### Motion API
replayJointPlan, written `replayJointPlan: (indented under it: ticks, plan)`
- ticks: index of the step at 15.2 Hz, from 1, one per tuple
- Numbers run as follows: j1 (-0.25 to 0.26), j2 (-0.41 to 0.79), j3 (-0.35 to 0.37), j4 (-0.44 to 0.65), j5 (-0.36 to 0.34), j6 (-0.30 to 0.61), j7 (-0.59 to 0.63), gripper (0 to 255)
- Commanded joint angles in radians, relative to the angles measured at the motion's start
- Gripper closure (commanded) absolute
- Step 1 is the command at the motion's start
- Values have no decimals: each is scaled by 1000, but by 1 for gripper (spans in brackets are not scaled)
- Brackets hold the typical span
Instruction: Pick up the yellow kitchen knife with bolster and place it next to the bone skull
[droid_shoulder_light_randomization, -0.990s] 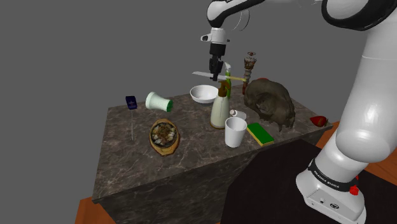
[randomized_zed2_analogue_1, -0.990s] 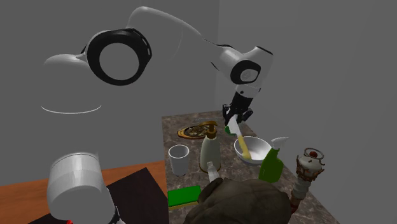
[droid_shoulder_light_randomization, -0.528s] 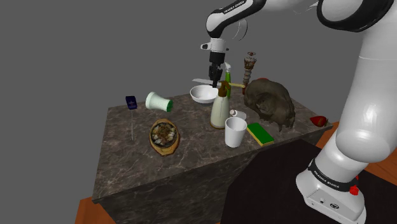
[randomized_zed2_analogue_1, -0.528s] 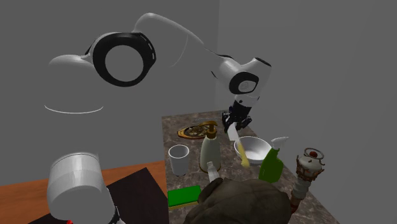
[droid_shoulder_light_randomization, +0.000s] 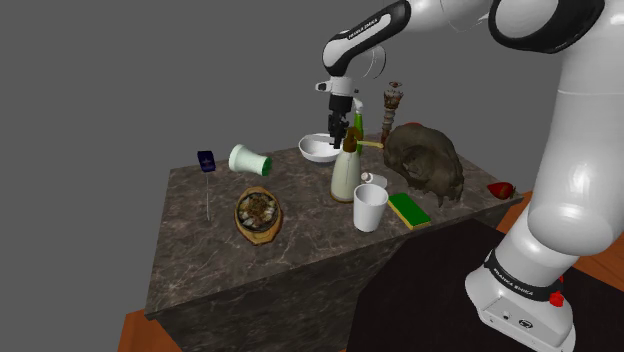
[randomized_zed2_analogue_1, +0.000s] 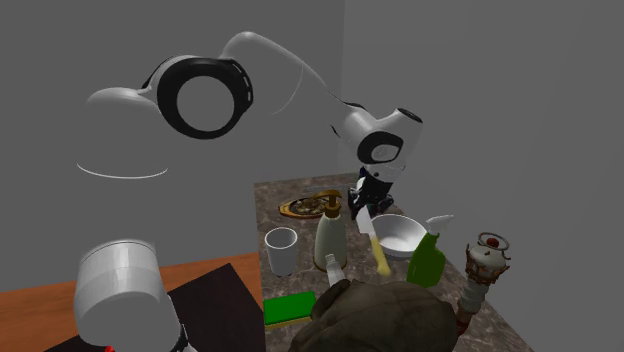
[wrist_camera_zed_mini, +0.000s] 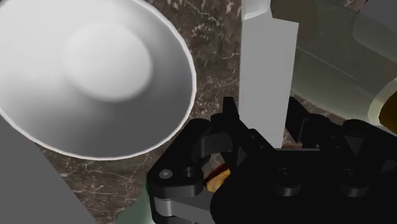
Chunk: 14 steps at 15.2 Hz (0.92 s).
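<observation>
My gripper (droid_shoulder_light_randomization: 339, 137) is shut on the knife's pale blade (wrist_camera_zed_mini: 267, 83), and the yellow handle (droid_shoulder_light_randomization: 372, 145) sticks out sideways toward the dark brown skull (droid_shoulder_light_randomization: 426, 163). In the second exterior view the gripper (randomized_zed2_analogue_1: 364, 203) holds the knife (randomized_zed2_analogue_1: 378, 250) slanting down over the white bowl's rim, with the handle end close above the skull (randomized_zed2_analogue_1: 390, 318). The black fingers (wrist_camera_zed_mini: 228, 126) clamp the blade from both sides just beside the white bowl (wrist_camera_zed_mini: 95, 70). The knife hangs low over the marbled countertop (droid_shoulder_light_randomization: 200, 262), between the bowl (droid_shoulder_light_randomization: 320, 150) and a cream bottle (droid_shoulder_light_randomization: 347, 172).
Around the skull stand a white cup (droid_shoulder_light_randomization: 370, 207), a green sponge (droid_shoulder_light_randomization: 409, 209), a tall ornate figure (droid_shoulder_light_randomization: 392, 100) and a red fruit (droid_shoulder_light_randomization: 500, 189). A green-and-white cylinder (droid_shoulder_light_randomization: 250, 160), a dish of food (droid_shoulder_light_randomization: 259, 213) and a blue tag on a stick (droid_shoulder_light_randomization: 206, 162) lie further toward the shoulder view's left.
The gripper has come down with the knife, from well above the bowl to just over its rim. The handle now hangs lower and closer to the skull.
</observation>
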Motion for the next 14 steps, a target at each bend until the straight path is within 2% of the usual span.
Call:
replayJointPlan:
  ticks: [1, 14]
  plan:
    - [1, 14, 2, -8, 4, 23, -5, 255]
    - [-1, 109, 11, -55, 32, 159, -47, 255]
